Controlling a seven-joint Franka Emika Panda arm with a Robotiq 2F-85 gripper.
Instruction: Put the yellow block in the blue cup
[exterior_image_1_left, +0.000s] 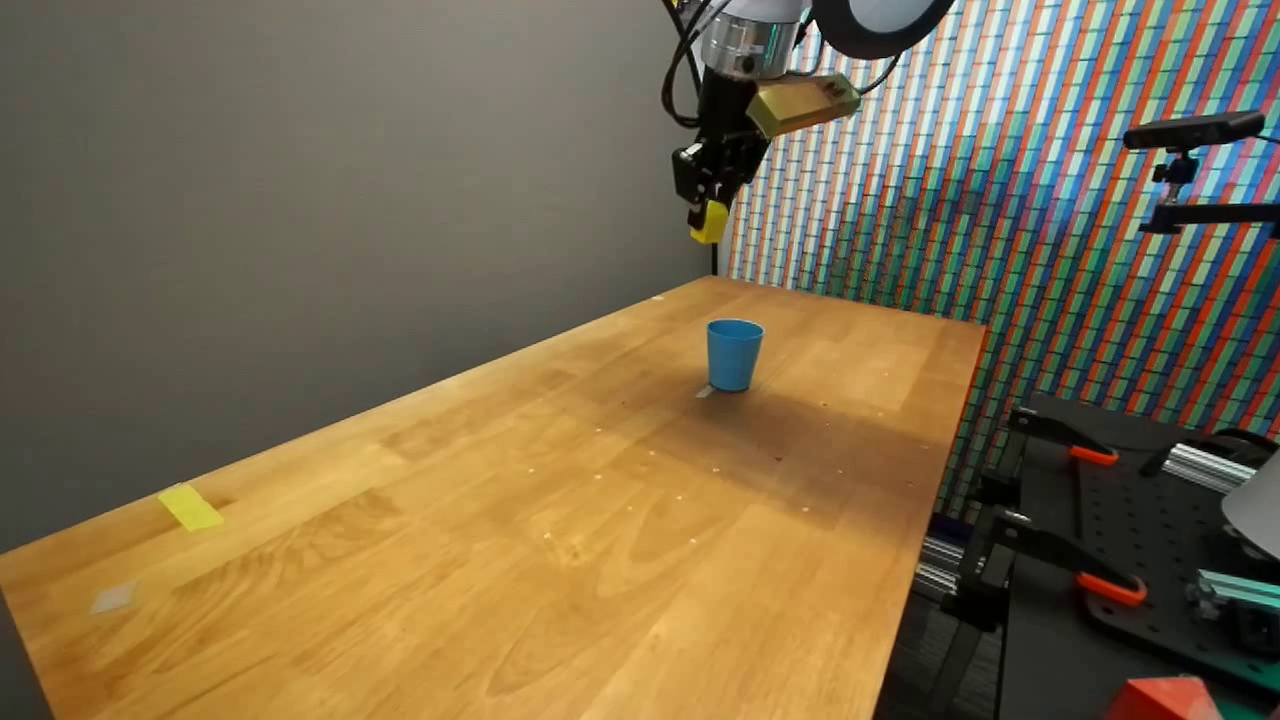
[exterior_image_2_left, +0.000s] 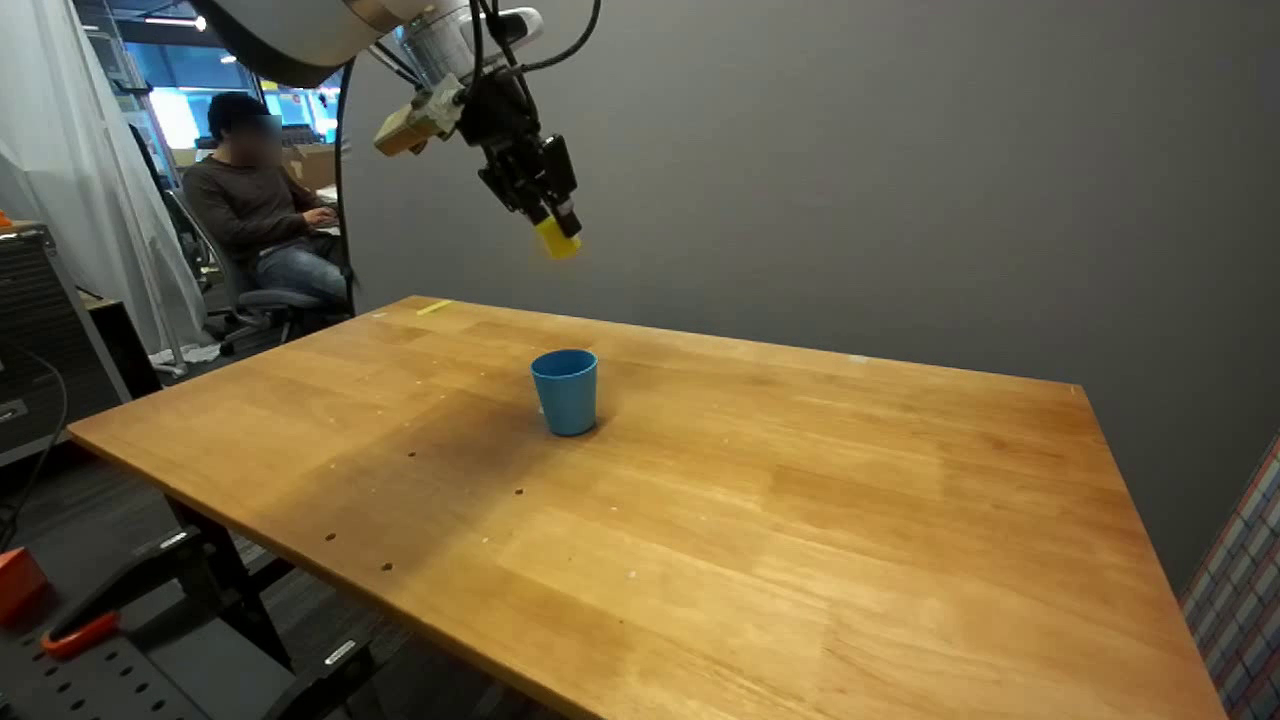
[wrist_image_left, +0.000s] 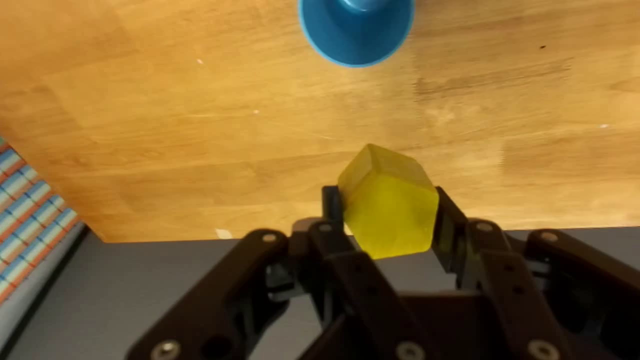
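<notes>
Nearest in the wrist view is the gripper (wrist_image_left: 389, 205), its two dark fingers (wrist_image_left: 331, 202) pressed against opposite sides of the yellow block (wrist_image_left: 392, 215). The block is held at the fingertips, off the table (exterior_image_2_left: 850, 480), with its far end projecting past them. It sits askew in the hold: one corner points ahead of the fingers, and whether full faces bear on both cannot be told.

Judged by look, the block is light and stiff, not fragile, with smooth faces that may let it twist under an uneven pinch. Proper hold would be across two parallel sides, near the middle, leaving the lower end free to enter first.

As to pose, the gripper hangs well above the table and leans: in both exterior views its fingers slant down and, it appears, towards the grey wall (exterior_image_2_left: 800, 180). Above it is the arm (exterior_image_2_left: 300, 40).

Outward from there, the blue cup (exterior_image_2_left: 570, 398) stands upright on the table, below the gripper in both exterior views and ahead of the fingertips in the wrist view, well apart from the block. It looks light and thin-walled; a knock on the rim could tip it. Placement is not yet done: the next move, in judgement, calls for bringing the block over the cup's mouth, righting the lean and lowering before release.
</notes>
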